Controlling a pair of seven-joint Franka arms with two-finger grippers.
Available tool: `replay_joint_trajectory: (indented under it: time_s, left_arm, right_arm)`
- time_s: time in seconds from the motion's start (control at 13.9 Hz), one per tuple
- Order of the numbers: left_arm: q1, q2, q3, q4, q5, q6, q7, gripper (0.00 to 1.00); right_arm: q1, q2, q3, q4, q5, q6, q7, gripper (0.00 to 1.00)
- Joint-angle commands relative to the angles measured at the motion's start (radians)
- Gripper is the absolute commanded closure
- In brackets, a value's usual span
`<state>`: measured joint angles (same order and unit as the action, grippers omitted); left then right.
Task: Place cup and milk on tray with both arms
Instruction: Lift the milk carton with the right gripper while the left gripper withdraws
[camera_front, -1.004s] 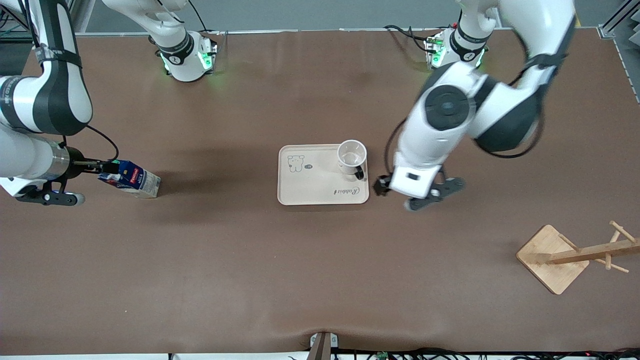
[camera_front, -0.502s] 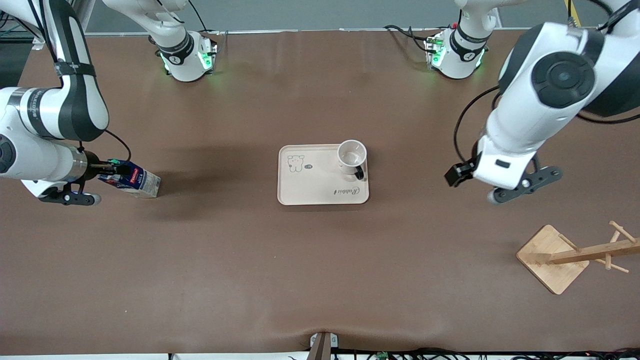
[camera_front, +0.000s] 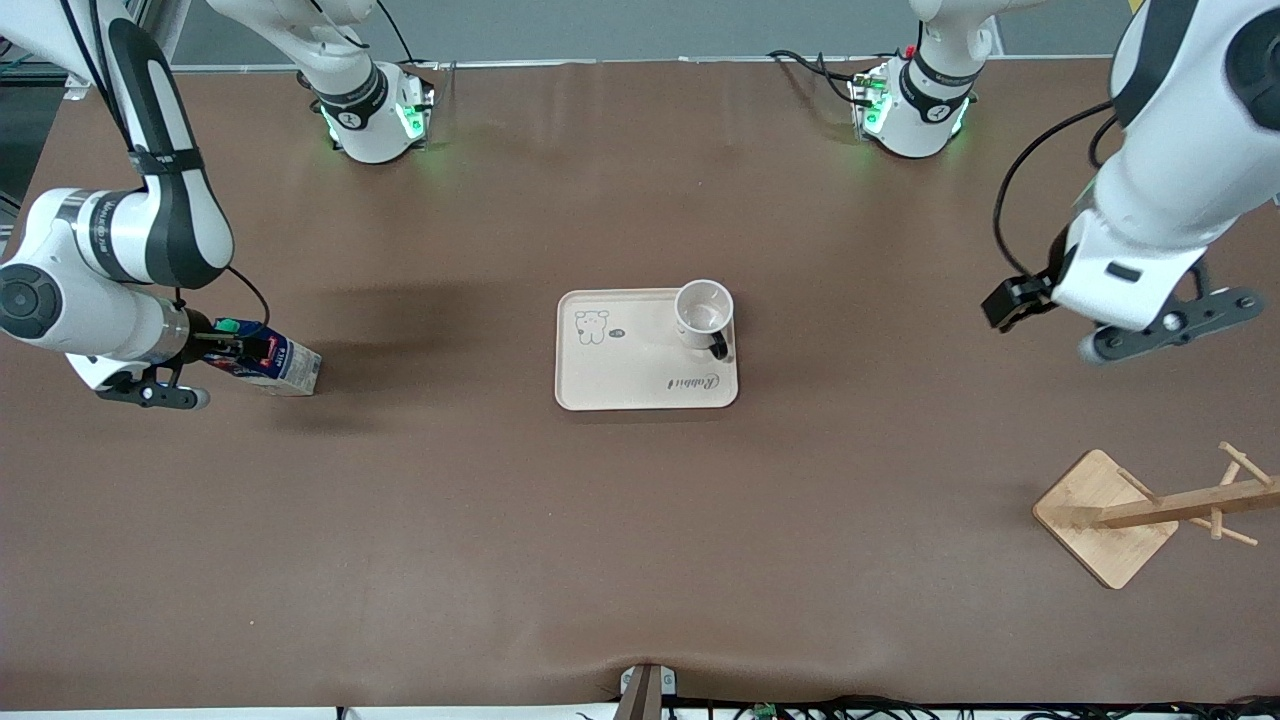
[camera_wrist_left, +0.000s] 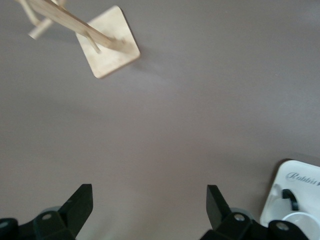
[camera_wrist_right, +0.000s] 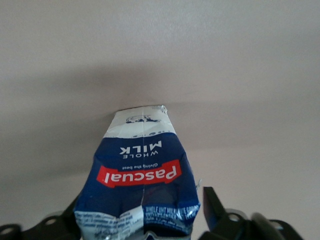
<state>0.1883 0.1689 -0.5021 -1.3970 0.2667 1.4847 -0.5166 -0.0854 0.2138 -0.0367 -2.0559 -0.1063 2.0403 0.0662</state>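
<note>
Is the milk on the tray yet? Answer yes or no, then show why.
No: the milk stands on the bare table toward the right arm's end, well apart from the tray, which carries only the cup.

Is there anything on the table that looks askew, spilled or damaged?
Yes. The milk stands upright on the bare table toward the right arm's end, well off the tray, between the fingers of the right pincer. Its end looks crumpled in the right wrist view. The cup stands upright on the tray. Nothing is spilled.

Cup (camera_front: 704, 314) upright on tray (camera_front: 620, 370); milk (camera_front: 268, 362) off-tray.
</note>
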Motion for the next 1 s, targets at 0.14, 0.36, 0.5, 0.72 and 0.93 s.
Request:
replay_joint_trajectory:
  time_s: [0.14,0.36,0.5,0.72,0.93]
  left_arm:
    - [-0.145,-0.141,0.296,-0.052,-0.122,-0.061,0.269,0.00]
    - [-0.194,-0.199,0.413,-0.092,-0.173,-0.066,0.400,0.00]
    - [-0.182,-0.212,0.424,-0.117,-0.219,-0.064,0.426,0.00]
    - [-0.179,-0.207,0.415,-0.123,-0.221,-0.043,0.432,0.00]
    - [-0.176,-0.215,0.415,-0.129,-0.218,-0.027,0.432,0.00]
  right_arm:
    - [-0.014,-0.016,0.018,-0.010,0.022,-0.043,-0.013,1.00]
    - [0.010,-0.017,0.020,0.075,0.108,-0.207,-0.005,1.00]
    - [0.058,-0.024,0.018,0.155,0.111,-0.339,0.015,1.00]
    - [0.171,-0.025,0.020,0.262,0.111,-0.486,0.078,1.00]
    - [0.333,-0.024,0.020,0.307,0.112,-0.520,0.150,1.00]
